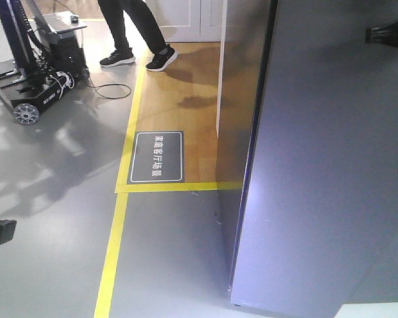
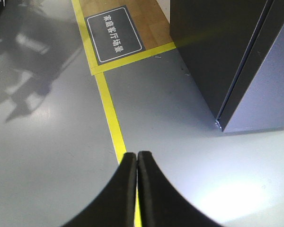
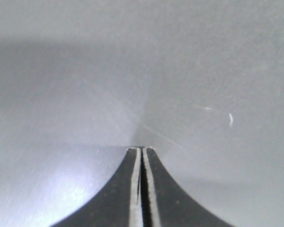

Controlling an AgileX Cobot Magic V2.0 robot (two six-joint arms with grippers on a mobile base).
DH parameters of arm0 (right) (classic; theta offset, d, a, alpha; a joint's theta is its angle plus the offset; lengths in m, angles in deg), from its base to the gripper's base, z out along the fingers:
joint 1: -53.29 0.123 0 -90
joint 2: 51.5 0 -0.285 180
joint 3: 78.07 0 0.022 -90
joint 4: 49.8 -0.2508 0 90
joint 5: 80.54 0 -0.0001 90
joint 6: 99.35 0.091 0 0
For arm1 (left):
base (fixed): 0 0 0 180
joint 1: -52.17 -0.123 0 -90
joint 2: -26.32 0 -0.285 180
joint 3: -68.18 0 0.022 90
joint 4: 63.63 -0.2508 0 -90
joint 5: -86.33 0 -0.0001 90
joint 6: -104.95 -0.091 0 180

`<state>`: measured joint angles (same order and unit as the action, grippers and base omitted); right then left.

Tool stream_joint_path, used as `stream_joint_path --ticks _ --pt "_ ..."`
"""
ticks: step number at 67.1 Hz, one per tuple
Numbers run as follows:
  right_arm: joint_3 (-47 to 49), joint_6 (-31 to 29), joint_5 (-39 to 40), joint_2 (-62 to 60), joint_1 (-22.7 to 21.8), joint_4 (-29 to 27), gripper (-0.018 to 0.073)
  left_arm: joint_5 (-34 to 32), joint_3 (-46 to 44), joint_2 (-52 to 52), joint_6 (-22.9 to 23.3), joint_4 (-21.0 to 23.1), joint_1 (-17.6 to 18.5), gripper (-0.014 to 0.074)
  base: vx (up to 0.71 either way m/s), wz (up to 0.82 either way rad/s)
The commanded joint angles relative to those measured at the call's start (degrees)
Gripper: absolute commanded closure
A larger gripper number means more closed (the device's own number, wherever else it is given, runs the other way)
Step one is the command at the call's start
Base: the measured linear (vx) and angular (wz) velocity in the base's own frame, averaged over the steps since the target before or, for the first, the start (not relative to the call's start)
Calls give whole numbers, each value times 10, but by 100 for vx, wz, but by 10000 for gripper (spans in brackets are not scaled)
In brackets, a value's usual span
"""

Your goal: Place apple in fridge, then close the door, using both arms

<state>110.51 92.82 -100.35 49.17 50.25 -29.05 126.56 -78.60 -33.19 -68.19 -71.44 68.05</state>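
Exterior front-facing view: the fridge door [image 1: 325,172] fills the right side, its dark grey outer face toward me; the apple is nowhere in sight, so I judge it already inside. Left wrist view: my left pincer [image 2: 137,156] is pressed together, empty, above the yellow floor tape [image 2: 109,113]. Right wrist view: my right pincer [image 3: 142,149] is closed and empty, tips apparently against the door's grey face [image 3: 142,71], seemingly pushing it shut.

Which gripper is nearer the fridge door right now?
Right. The right gripper, shut, has its tips at the door. The left gripper, shut, hangs over the floor, clear of it.
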Motion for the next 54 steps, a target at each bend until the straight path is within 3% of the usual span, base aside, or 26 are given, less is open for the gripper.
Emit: stream_joint_path --ticks 1,26,32,48,54 --pt "58 0 71 23 -4 14 562 -32 -16 7 4 -4 0 603 0 0" --pt "102 0 69 62 -4 12 562 -33 -16 7 4 -4 0 603 0 0" --pt "102 0 33 56 -4 5 562 -32 -16 7 4 -4 0 603 0 0" --pt "102 -19 -124 0 -3 -98 562 -32 -16 7 4 -4 0 603 0 0" --pt "96 -72 -199 -25 -2 -161 562 -32 -16 7 4 -4 0 603 0 0"
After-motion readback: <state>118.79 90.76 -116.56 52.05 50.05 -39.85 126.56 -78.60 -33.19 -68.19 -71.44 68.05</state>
